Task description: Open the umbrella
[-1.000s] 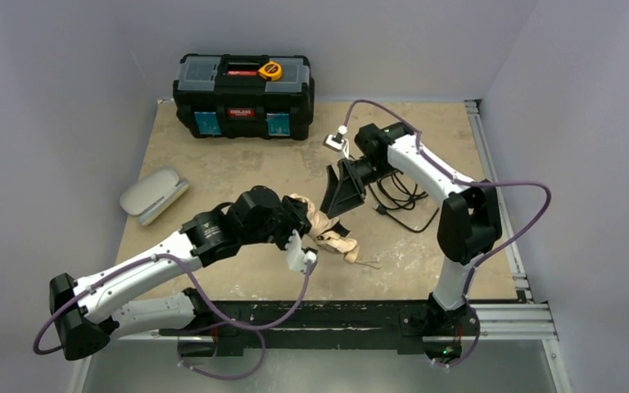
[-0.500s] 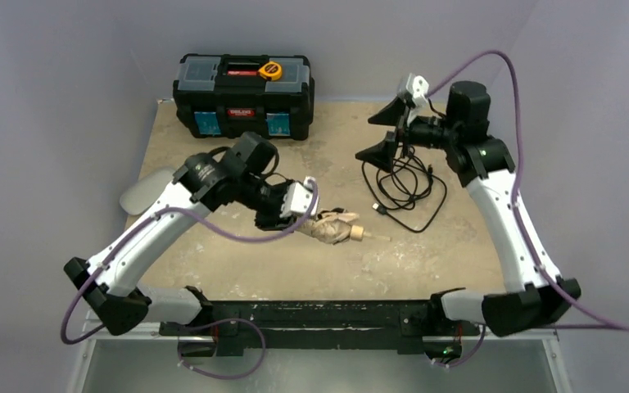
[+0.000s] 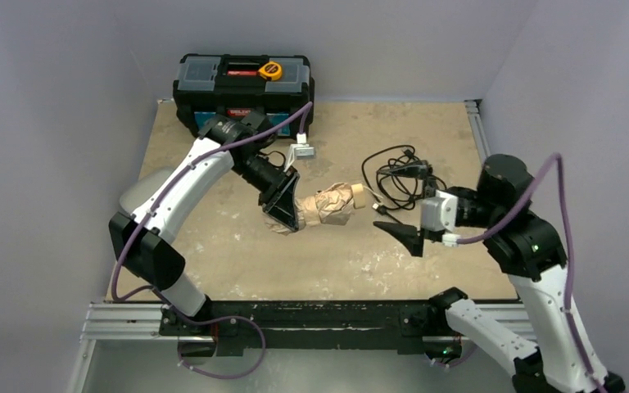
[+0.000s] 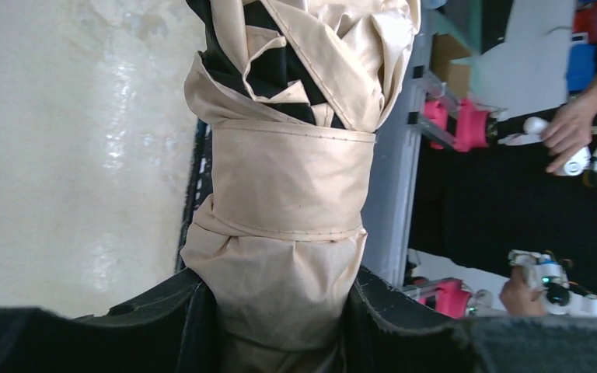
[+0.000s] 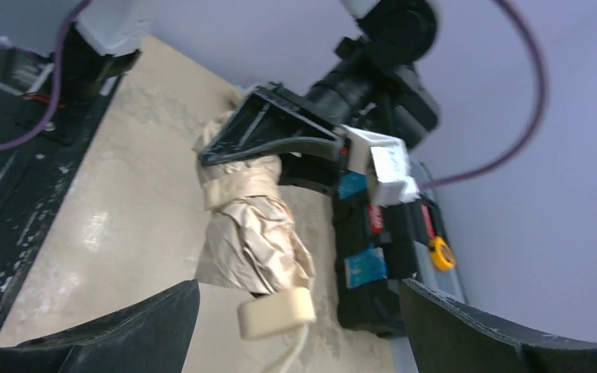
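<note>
beige fabric folding umbrella point(image 3: 332, 205) now lifted over table point(image 3: 237, 254) centre, cream stubby handle point(image 5: 277, 312) toward 3 o'clock | left gripper point(image 3: 285, 206) clamped on its 9 o'clock end | right gripper point(image 3: 403, 235), jaws apart, now raised at 3 o'clock, near handle | tan strap point(image 4: 288, 183) wrapped: unopened

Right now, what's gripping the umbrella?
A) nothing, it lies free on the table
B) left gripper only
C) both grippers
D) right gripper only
B: the left gripper is clamped on the fabric end of the umbrella, while the right gripper is open and clear of the cream handle.
</note>
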### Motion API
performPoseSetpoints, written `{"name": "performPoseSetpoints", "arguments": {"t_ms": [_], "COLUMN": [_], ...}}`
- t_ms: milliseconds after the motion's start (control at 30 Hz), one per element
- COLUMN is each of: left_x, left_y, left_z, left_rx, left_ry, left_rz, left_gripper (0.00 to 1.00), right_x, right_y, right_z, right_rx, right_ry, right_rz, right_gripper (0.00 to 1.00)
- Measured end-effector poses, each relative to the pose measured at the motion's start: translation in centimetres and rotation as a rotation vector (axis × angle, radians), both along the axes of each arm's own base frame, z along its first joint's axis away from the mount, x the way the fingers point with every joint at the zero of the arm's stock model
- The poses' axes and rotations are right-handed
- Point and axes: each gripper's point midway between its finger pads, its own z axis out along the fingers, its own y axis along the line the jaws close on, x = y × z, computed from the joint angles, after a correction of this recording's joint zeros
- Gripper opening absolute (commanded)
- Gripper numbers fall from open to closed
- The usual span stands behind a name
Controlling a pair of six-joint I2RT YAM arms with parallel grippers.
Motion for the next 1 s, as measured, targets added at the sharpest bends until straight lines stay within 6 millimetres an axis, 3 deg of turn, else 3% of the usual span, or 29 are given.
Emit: {"name": "performPoseSetpoints", "arguments": {"t_ms": [233, 367, 567, 667, 833, 867, 900, 933, 1000], "left_x": [-1.2, -1.5, -1.6, -1.9, -2.0, -2.1, -2.1, -2.2, -2.3], "left_y": [-1.2, -1.5, -1.8, -1.8, -1.7, -1.7, -1.6, -1.6, -1.5], "left_z": [1.7, 2.0, 2.3, 2.2, 1.9, 1.9, 1.8, 1.7, 1.7], "left_rx": [-0.084, -0.103, -0.125, -0.133, -0.136, -0.136, -0.138, -0.139, -0.133], "left_ry": [0.172, 0.242, 0.287, 0.315, 0.311, 0.309, 0.308, 0.305, 0.300], "left_rz": [0.015, 0.024, 0.022, 0.021, 0.011, 0.010, 0.008, 0.006, 0.006], "left_gripper": [0.00, 0.00, 0.00, 0.00, 0.00, 0.07, 0.27, 0.43, 0.60], "right_x": [0.5, 0.6, 1.4, 2.6, 3.1, 3.2, 3.2, 3.1, 2.8], "right_y": [6.1, 8.0, 9.3, 9.5, 9.4, 9.4, 9.4, 9.4, 9.3], "right_z": [-5.1, -7.3, -8.6, -9.1, -10.7, -10.7, -10.7, -10.7, -10.9], "right_rx": [-0.179, -0.254, -0.309, -0.327, -0.360, -0.360, -0.358, -0.359, -0.361], "right_ry": [0.070, 0.042, -0.055, -0.076, -0.085, -0.085, -0.086, -0.086, -0.078], "right_rz": [0.129, 0.121, 0.067, 0.027, 0.012, 0.009, 0.009, 0.012, 0.022], "right_gripper": [0.99, 0.99, 0.96, 0.84, 0.41, 0.24, 0.07, 0.00, 0.00]}}
